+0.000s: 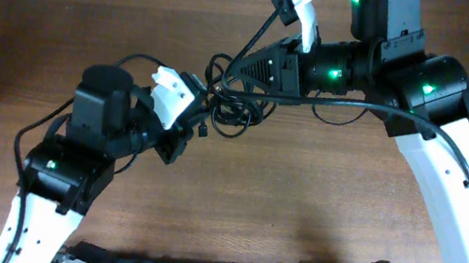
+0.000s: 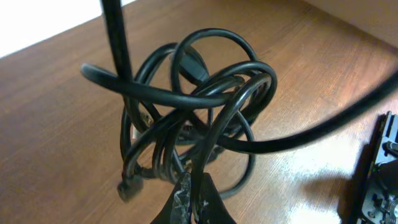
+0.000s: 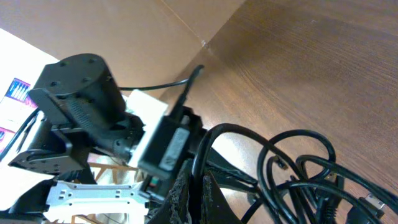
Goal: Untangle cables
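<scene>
Separating the strands is judged to be the step in hand. A bundle of thin black flexible cables (image 1: 237, 105) is gripped from two sides over the middle of the brown wooden desk (image 1: 65, 10), between the two arms. The left claw (image 1: 195, 114) is clenched on one strand at the near edge of the bundle. In its wrist view the fingertips (image 2: 183, 199) are pressed together, with a loop running down into them. The right claw (image 1: 224, 75) is set against the far side of the bundle and looks closed on a strand as well, though which strand cannot be made out.

Several loops are wound through one another, and no cord is seen lying free. A small plug end (image 2: 129, 186) hangs at the lower left of the knot. The bundle is lifted off the desk.

For the next move, a slow drawing apart of the two claws is called for, so that one loop is eased out, not cinched. Should the knot be seen to tighten, a regrasp nearer the plug end would probably be needed, so that the end can be fed back through the loops.
</scene>
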You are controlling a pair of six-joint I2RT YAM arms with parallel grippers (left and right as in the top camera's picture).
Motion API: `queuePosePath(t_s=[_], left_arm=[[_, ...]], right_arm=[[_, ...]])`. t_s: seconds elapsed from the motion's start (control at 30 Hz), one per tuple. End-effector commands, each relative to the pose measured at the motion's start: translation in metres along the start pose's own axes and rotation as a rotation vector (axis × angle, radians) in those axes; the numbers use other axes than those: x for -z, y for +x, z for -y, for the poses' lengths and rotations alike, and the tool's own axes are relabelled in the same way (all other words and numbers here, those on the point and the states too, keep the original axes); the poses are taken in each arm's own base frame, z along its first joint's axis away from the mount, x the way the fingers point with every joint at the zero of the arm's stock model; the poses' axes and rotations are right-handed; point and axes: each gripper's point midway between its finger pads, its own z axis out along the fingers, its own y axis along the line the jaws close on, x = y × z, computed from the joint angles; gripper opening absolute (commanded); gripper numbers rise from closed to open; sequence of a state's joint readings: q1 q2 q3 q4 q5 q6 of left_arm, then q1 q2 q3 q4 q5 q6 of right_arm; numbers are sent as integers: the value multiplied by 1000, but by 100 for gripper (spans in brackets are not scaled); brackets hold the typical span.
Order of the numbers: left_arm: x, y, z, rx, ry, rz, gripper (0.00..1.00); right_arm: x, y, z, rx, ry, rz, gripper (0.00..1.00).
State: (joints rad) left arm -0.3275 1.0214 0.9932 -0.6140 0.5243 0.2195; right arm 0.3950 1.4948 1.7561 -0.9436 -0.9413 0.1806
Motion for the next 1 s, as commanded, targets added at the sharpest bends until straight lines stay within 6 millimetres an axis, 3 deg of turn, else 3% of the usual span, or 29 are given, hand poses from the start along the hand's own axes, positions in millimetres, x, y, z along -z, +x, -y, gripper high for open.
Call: queuePosePath(t_s=[0.0,0.03,0.1,0.13,0.23,0.5,0.6,0.83,0.97], left_arm=[[-9,4,-3,44,16,-28,0],[-13,6,-5,51,19,-40,0],[-15,8,-5,55,25,-45,16],[-15,7,-2,54,39,-42,19],[-15,7,-2,54,41,-42,0],[-14,17,-9,71,-6,-85,0],[-11,33,-26,87,-118,-155,0],[-11,32,-30,82,-140,-152,0],[-9,34,-38,79,-184,-162,0]], right_arm=[[11,-7,-21,55,-38,29,4],[11,-7,-21,56,-38,30,4],[11,-8,-21,58,-37,32,4],[11,-8,-21,61,-38,34,4],[12,-10,-21,70,-35,41,4],[18,-16,-12,65,-2,65,4],[37,-24,1,52,45,114,4],[90,-38,19,46,157,240,4],[131,-44,23,52,247,338,4]])
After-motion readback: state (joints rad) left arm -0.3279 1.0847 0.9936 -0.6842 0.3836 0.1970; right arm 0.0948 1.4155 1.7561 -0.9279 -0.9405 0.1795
